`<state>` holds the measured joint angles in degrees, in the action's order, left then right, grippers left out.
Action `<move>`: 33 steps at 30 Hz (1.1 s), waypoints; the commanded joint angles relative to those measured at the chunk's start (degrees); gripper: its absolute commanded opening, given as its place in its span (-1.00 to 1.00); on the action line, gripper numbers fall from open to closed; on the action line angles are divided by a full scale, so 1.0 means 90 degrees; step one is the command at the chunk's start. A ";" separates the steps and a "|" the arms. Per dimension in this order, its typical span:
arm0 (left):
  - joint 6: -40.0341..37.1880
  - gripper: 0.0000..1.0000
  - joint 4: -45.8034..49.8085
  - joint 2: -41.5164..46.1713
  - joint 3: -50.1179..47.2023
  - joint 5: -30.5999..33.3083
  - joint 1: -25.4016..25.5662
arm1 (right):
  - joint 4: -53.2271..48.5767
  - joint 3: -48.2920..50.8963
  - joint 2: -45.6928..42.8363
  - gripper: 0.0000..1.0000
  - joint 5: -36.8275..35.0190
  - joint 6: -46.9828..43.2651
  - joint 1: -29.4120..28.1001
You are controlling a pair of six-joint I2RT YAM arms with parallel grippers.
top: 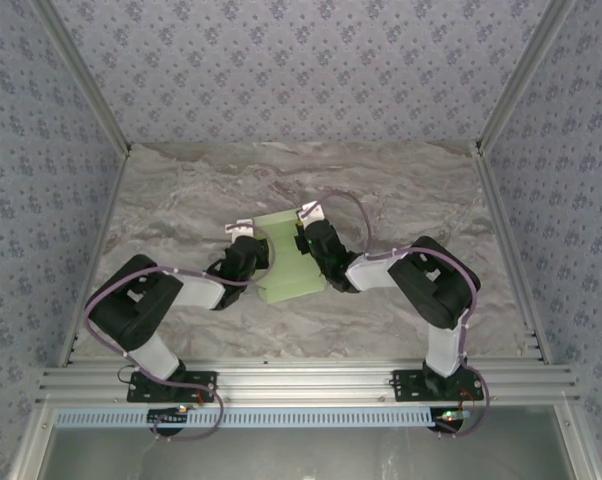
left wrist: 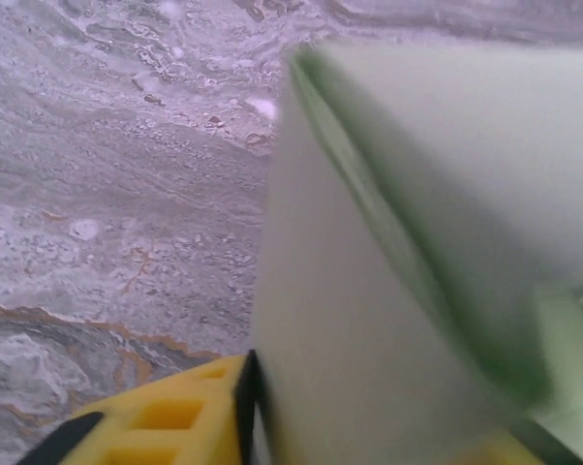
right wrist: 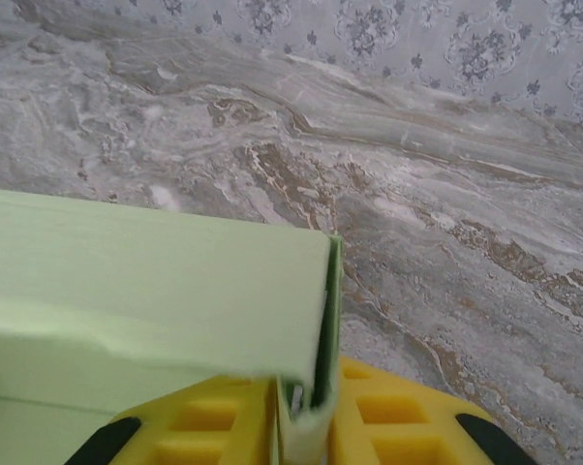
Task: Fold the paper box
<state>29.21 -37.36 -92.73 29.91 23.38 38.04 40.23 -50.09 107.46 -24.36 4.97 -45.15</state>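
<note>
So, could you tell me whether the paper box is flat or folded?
Partly folded: the paper box has a wall raised and doubled over, pinched by the right gripper.

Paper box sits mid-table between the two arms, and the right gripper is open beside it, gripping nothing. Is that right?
Not quite. The right gripper is not open: the right wrist view shows its yellow fingers closed on an upright edge of the paper box. The rest stands: the box lies mid-table between the two arms.

paper box (left wrist: 369, 320) blurred close up, cut off right and below
</note>
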 commanded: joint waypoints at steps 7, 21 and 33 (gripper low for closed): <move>0.0158 0.56 -0.0220 0.2243 -0.0759 -0.1332 0.0053 | 0.0806 0.0392 0.0071 -0.69 0.1186 -0.0349 0.0404; -0.0922 0.99 0.2925 0.2648 0.0662 -0.2868 -0.1805 | 0.1061 0.0614 0.0346 -0.55 0.2483 -0.1279 0.0354; -0.1654 0.64 0.3484 -0.0012 0.2646 -0.4407 -0.1791 | 0.0709 0.0426 0.0513 -0.37 0.1593 -0.1265 0.0214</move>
<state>16.38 -8.56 -90.94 51.18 -9.32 21.85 47.94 -45.15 110.74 -5.85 -6.70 -42.65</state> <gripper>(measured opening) 0.834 0.302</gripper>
